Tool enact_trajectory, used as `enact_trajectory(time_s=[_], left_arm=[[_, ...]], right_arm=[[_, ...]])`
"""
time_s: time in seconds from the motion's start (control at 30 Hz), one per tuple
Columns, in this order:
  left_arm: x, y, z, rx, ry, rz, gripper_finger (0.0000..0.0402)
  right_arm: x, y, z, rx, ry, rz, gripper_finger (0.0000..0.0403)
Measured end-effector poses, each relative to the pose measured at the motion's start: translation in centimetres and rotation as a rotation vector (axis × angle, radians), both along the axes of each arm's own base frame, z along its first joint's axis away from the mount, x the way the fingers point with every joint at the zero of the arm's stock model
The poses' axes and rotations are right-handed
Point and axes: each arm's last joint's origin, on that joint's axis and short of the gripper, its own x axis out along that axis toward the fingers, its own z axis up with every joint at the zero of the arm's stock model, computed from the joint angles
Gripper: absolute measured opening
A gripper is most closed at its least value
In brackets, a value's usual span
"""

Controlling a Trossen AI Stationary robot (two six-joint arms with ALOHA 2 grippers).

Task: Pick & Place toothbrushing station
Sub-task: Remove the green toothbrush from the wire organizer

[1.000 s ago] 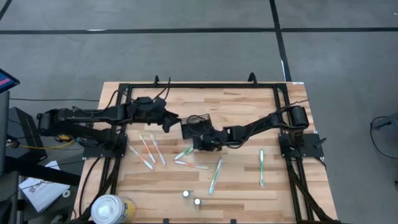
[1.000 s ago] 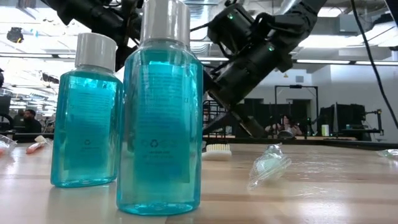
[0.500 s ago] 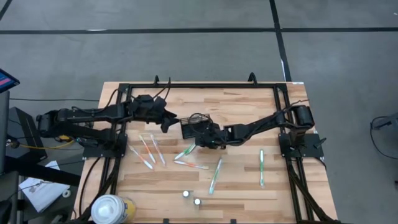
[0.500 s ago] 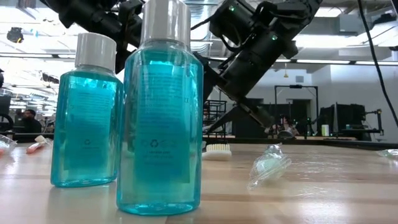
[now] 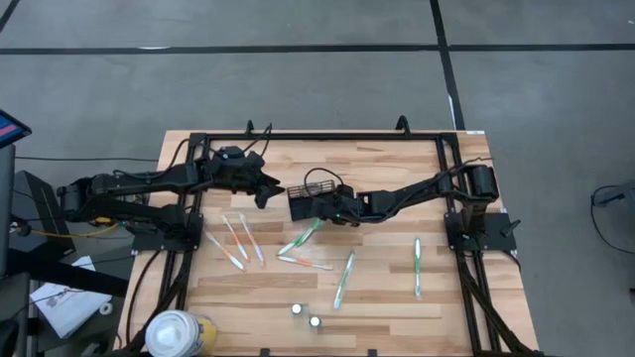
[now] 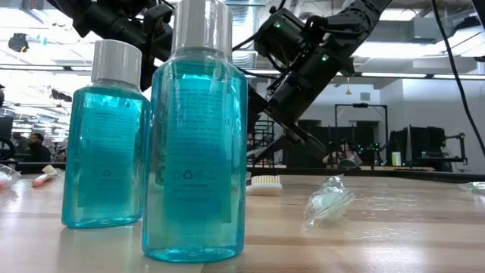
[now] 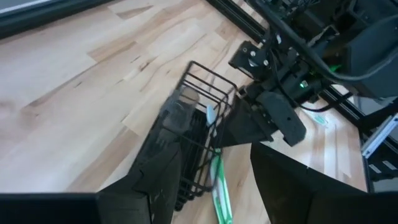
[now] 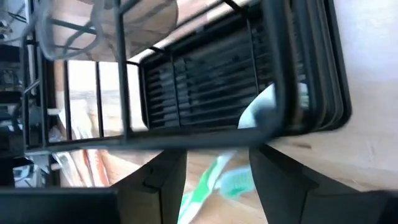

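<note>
Right gripper (image 5: 330,206) at the black wire-mesh rectangular holder (image 5: 310,201).
Fingers parted near a green-and-white toothbrush (image 7: 217,186) lying by it; left gripper (image 5: 270,191) open, empty.

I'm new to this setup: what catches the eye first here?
Two blue-green mouthwash bottles with white caps loom at the table's near edge. Mid-table, the right gripper is near a green-and-white toothbrush at the small black wire-mesh holder, with the left gripper open beside it.

Wooden table (image 5: 387,169) bears toothbrushes (image 5: 238,241) beside both jaws, two blue bottles (image 6: 193,144), a plastic wrapper (image 6: 327,203)
</note>
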Motion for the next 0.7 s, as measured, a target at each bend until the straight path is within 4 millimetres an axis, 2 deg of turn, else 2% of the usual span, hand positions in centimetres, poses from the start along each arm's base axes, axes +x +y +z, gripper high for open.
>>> enact_trajectory(time_s=[0.2, 0.53, 0.6, 0.7], left_arm=[[-0.16, -0.02, -0.25, -0.013, 0.027, -0.009, 0.0191], [-0.2, -0.03, -0.31, -0.019, 0.035, -0.007, 0.0191], [-0.2, -0.03, -0.31, -0.019, 0.035, -0.007, 0.0191], [-0.2, -0.03, -0.31, -0.022, 0.034, -0.005, 0.0191]], right_arm=[[0.28, -0.23, 0.27, -0.005, -0.04, -0.007, 0.0152], [0.52, 0.14, 0.46, -0.01, -0.062, 0.049, 0.0022], [0.62, 0.24, 0.54, -0.011, -0.071, 0.078, 0.001], [0.73, 0.36, 0.62, 0.004, -0.082, 0.117, 0.0013]])
